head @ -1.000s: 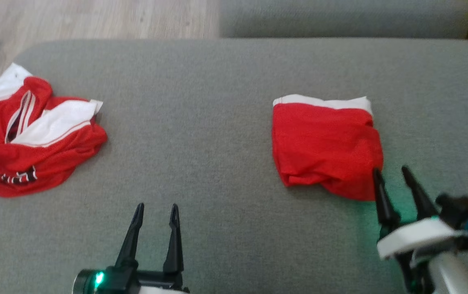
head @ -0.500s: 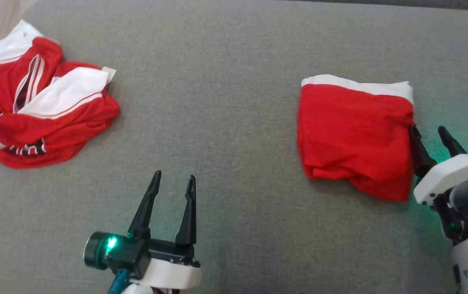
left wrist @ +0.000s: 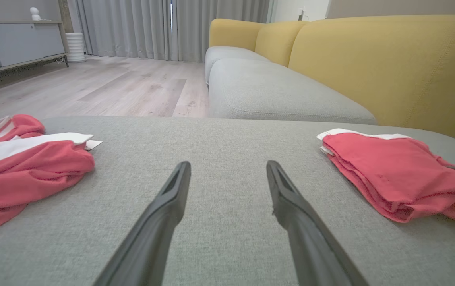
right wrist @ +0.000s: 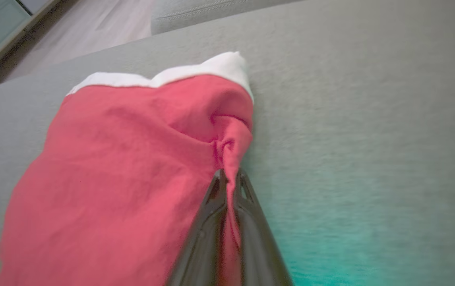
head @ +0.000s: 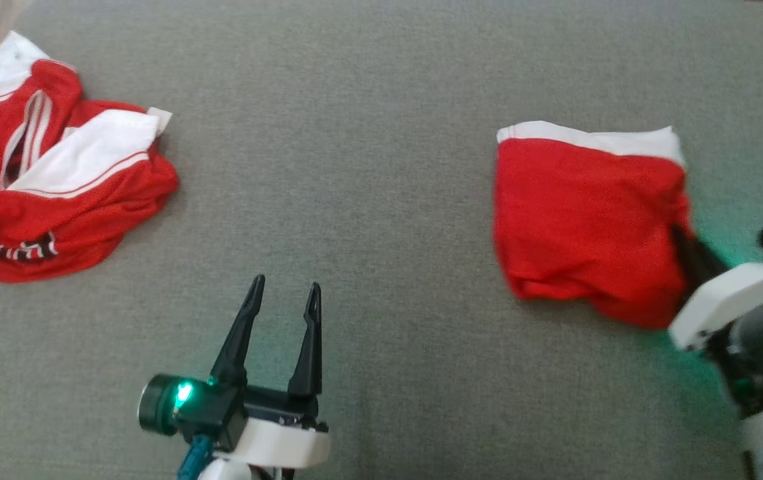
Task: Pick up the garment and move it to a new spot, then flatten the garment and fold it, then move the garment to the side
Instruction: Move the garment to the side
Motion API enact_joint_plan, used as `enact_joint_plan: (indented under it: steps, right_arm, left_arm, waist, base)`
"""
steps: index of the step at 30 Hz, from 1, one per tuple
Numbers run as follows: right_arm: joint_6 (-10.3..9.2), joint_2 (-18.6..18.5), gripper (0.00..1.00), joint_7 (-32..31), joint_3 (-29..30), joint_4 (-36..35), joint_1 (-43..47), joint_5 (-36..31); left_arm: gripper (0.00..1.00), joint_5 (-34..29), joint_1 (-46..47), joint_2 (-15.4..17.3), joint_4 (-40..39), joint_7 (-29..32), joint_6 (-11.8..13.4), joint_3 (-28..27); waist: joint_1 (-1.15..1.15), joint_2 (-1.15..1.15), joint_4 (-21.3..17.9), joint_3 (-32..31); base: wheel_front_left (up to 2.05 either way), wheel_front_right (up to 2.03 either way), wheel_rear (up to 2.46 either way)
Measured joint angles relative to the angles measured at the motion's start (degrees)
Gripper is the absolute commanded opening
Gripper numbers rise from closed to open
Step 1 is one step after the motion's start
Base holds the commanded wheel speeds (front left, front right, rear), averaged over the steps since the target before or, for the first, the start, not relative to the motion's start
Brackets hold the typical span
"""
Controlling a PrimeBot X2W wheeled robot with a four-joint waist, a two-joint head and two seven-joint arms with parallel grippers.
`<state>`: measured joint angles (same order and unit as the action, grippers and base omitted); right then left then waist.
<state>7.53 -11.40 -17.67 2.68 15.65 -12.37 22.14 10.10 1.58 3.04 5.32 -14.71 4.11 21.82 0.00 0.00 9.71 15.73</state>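
Right end effector [right wrist: 230, 175] has closed, pinching folded red garment [head: 581, 220].

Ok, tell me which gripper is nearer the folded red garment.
Right. The right gripper is shut on the folded garment at its right edge, pinching a bunch of cloth. The left gripper is open over the bare cushion, well apart from the garment on its left side.

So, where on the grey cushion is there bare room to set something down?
Bare: the wide middle of the cushion, between the crumpled garment and the folded garment, ahead of the open left gripper. Crowded: the right side, where the right gripper pinches the folded garment.
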Motion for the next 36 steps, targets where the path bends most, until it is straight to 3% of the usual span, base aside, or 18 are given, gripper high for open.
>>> enact_joint_plan:
  steps: [8, 14, 24, 25, 26, 27, 28, 31, 36]
  right_arm:
    - [0.01, -10.98, 0.0, -3.36, 4.61, -3.22, -4.2, -4.52]
    - [0.01, -16.61, 0.0, -4.61, 8.65, -3.31, -7.76, -6.15]
    - [0.01, -22.42, 0.0, -5.03, 15.23, -3.74, -10.48, -10.21]
    - [0.01, -22.42, 0.09, -5.02, 15.64, -3.74, -10.92, -10.73]
    - [0.0, -22.42, 0.4, -4.97, 15.8, -3.72, -11.04, -11.54]
    - [0.01, -22.17, 0.92, -4.81, 16.29, -3.57, -11.03, -12.28]
    - [0.01, -21.79, 1.0, -4.05, 16.71, -3.49, -11.03, -13.59]
    - [0.0, -20.49, 1.0, -1.75, 16.7, -3.41, -10.94, -19.65]
    - [0.01, -12.05, 1.0, -0.63, 13.14, -3.15, -10.09, -21.64]
  left_arm:
    - [1.0, -0.18, 3.58, -0.03, -0.57, 0.0, -0.63, -0.55]
    - [1.0, -0.6, 6.03, -0.07, -0.66, 0.0, -1.16, -0.62]
    - [1.0, -0.7, 9.85, -0.11, -0.73, 0.0, -2.2, -0.82]
    - [1.0, -0.88, 10.09, -0.12, -0.57, 0.0, -2.43, -0.82]
    - [1.0, -1.22, 10.25, -0.13, -0.41, 0.0, -2.64, -0.79]
    - [1.0, -1.31, 10.29, -0.14, -0.24, 0.0, -2.65, -0.7]
    - [1.0, -1.4, 10.27, -0.14, -0.08, 0.0, -2.66, -0.58]
    - [1.0, -1.53, 10.26, -0.15, 0.2, 0.0, -2.61, 0.01]
    - [1.0, -1.53, 9.15, -0.16, 1.12, 0.0, -2.02, 0.25]
  waist:
    - [0.0, 0.0, -1.78, 3.9]
    - [0.01, 0.0, -2.59, 7.19]
    - [0.02, 0.0, -3.77, 12.03]
    - [0.02, 0.0, -3.9, 12.0]
    - [0.02, 0.0, -3.98, 11.81]
    - [0.01, 0.0, -4.02, 11.5]
    - [0.0, 0.0, -4.07, 11.11]
    - [0.0, 0.0, -4.15, 9.41]
    - [0.0, 0.0, -4.24, 5.06]
  base:
    - [0.0, 0.0, 0.0]
    - [0.0, 0.0, 0.0]
    - [0.0, 0.0, 0.0]
    - [0.0, 0.0, 0.0]
    - [0.0, 0.0, 0.0]
    - [0.0, 0.0, 0.0]
    - [0.0, 0.0, 0.0]
    - [0.0, 0.0, 0.0]
    - [0.0, 0.0, 0.0]
